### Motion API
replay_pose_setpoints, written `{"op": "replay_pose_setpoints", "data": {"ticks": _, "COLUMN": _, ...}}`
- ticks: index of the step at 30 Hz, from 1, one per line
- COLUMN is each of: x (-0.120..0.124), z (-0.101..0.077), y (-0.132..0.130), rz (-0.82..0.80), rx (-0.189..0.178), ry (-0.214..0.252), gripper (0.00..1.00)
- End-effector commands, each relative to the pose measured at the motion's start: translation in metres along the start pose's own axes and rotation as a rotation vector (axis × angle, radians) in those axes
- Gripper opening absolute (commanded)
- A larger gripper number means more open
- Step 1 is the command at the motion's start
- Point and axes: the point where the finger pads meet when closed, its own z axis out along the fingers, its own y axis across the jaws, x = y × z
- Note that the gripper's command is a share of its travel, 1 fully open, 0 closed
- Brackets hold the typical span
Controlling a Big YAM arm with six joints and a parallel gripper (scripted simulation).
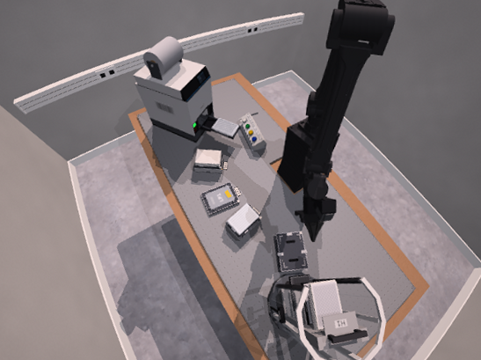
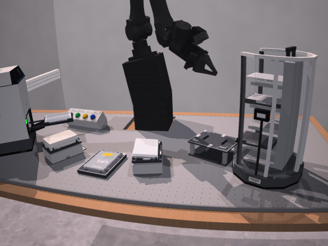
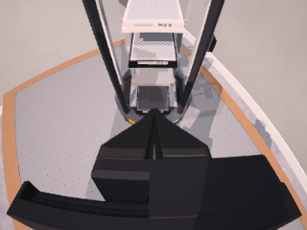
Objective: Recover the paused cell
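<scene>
On the table [image 2: 185,190], the lid park LP1 [image 2: 102,164] is sitting at the front between two shakers, each carrying a plate. Past them, the jaws [image 2: 211,71] are hanging pressed fully together, gripping nothing. They are pointing toward the plate hotel H1 [image 2: 242,105], where a white plate [image 3: 153,13] is protruding.
</scene>
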Motion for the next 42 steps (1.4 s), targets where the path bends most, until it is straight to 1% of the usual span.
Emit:
{"op": "replay_pose_setpoints", "data": {"ticks": 1, "x": 0.014, "z": 0.017, "y": -0.007, "rz": -0.005, "rx": 0.010, "ry": -0.009, "gripper": 0.00}}
{"op": "replay_pose_setpoints", "data": {"ticks": 11, "x": 0.061, "z": 0.041, "y": -0.004, "rz": -0.003, "rx": 0.008, "ry": 0.000, "gripper": 0.00}}
{"op": "replay_pose_setpoints", "data": {"ticks": 13, "x": 0.061, "z": 0.041, "y": -0.004, "rz": -0.003, "rx": 0.008, "ry": 0.000, "gripper": 0.00}}
{"op": "replay_pose_setpoints", "data": {"ticks": 28, "x": 0.127, "z": 0.079, "y": -0.002, "rz": -0.002, "rx": 0.005, "ry": 0.007, "gripper": 0.00}}
{"op": "replay_pose_setpoints", "data": {"ticks": 30, "x": 0.127, "z": 0.079, "y": -0.002, "rz": -0.002, "rx": 0.005, "ry": 0.007, "gripper": 0.00}}
{"op": "replay_pose_setpoints", "data": {"ticks": 32, "x": 0.135, "z": 0.084, "y": -0.001, "rz": 0.000, "rx": 0.005, "ry": 0.007, "gripper": 0.00}}
{"op": "replay_pose_setpoints", "data": {"ticks": 34, "x": 0.134, "z": 0.084, "y": 0.000, "rz": 0.000, "rx": 0.003, "ry": 0.007, "gripper": 0.00}}
{"op": "replay_pose_setpoints", "data": {"ticks": 35, "x": 0.120, "z": 0.084, "y": -0.004, "rz": -0.007, "rx": 0.010, "ry": -0.017, "gripper": 0.00}}
{"op": "replay_pose_setpoints", "data": {"ticks": 37, "x": 0.117, "z": 0.083, "y": -0.005, "rz": -0.008, "rx": 0.012, "ry": -0.022, "gripper": 0.00}}
{"op": "replay_pose_setpoints", "data": {"ticks": 38, "x": 0.141, "z": 0.089, "y": 0.005, "rz": 0.005, "rx": -0.010, "ry": 0.029, "gripper": 0.00}}
{"op": "replay_pose_setpoints", "data": {"ticks": 39, "x": 0.144, "z": 0.094, "y": 0.009, "rz": 0.007, "rx": -0.017, "ry": 0.037, "gripper": 0.00}}
{"op": "replay_pose_setpoints", "data": {"ticks": 42, "x": 0.150, "z": 0.108, "y": 0.010, "rz": 0.012, "rx": -0.018, "ry": 0.037, "gripper": 0.00}}
